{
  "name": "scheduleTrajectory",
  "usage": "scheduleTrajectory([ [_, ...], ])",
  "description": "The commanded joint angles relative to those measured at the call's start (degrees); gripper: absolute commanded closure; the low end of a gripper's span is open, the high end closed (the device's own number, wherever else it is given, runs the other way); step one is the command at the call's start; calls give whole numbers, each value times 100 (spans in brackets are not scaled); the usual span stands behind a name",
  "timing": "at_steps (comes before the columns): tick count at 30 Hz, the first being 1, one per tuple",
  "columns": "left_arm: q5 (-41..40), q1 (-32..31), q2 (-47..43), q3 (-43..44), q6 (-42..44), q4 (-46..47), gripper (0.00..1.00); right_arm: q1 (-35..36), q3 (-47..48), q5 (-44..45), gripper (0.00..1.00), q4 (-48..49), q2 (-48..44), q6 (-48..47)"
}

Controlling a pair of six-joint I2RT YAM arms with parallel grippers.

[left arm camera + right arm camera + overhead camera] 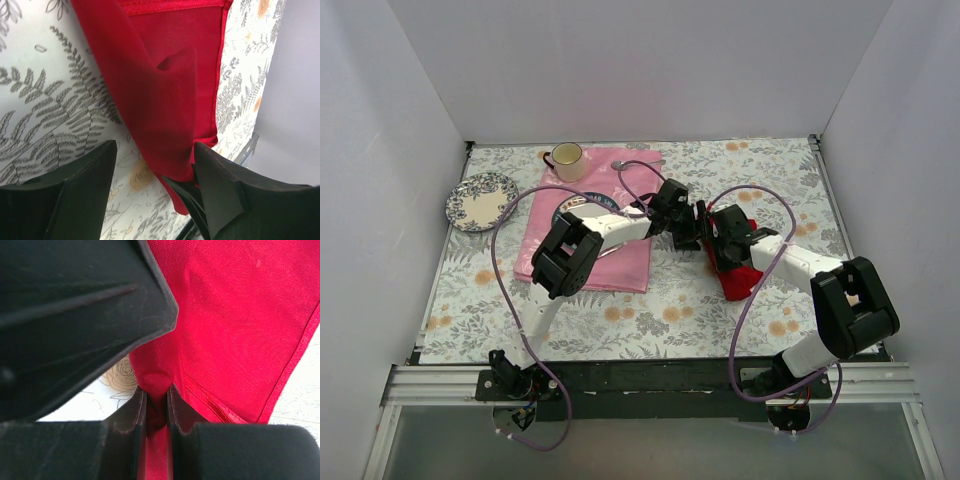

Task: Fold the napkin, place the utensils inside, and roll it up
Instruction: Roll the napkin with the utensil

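Napkin: the red napkin (742,280) lies bunched on the floral tabletop (650,320), right of centre, near the pink cloth (625,266) but not touching it.
Left fingers: my left fingers (85,180) stand well apart with a raised fold of the napkin hanging between them. The cloth lies against the right-hand one in the wrist view and the other is clear of it, so nothing is gripped.
Right fingers: my right fingers (131,435) are nearly closed and pinch a narrow fold of the napkin between them.
Top view only: both arms meet over the napkin's left edge, and their tips are too crowded there to read.
Left wrist only: a hemmed edge of the napkin and the bare floral print beside it.
Right wrist only: the pinch itself (a black bulk fills the upper left, and I cannot tell what it is).
Count: one napkin, one pink cloth, one cup (566,156), two plates, one utensil (640,163) at the far edge, its handle too small to make out, and two arms.
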Motion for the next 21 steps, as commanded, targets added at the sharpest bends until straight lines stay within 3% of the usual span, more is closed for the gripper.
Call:
scheduleTrajectory([
  [1, -430, -143, 191, 338, 97, -242, 39, 51, 257, -65, 99, 95, 40, -69],
  [3, -430, -143, 262, 373, 167, -250, 43, 60, 248, -57, 99, 86, 75, -69],
  [8, -641, -134, 297, 417, 439, -373, 68, 42, 125, -241, 99, 156, 23, -52],
  [15, -554, -2, 244, 330, 817, -479, 99, -371, 11, -1337, 76, 25, -328, 80],
  [21, -430, -2, 192, 277, 914, -470, 100, -836, 608, -2085, 58, -555, -671, 45],
])
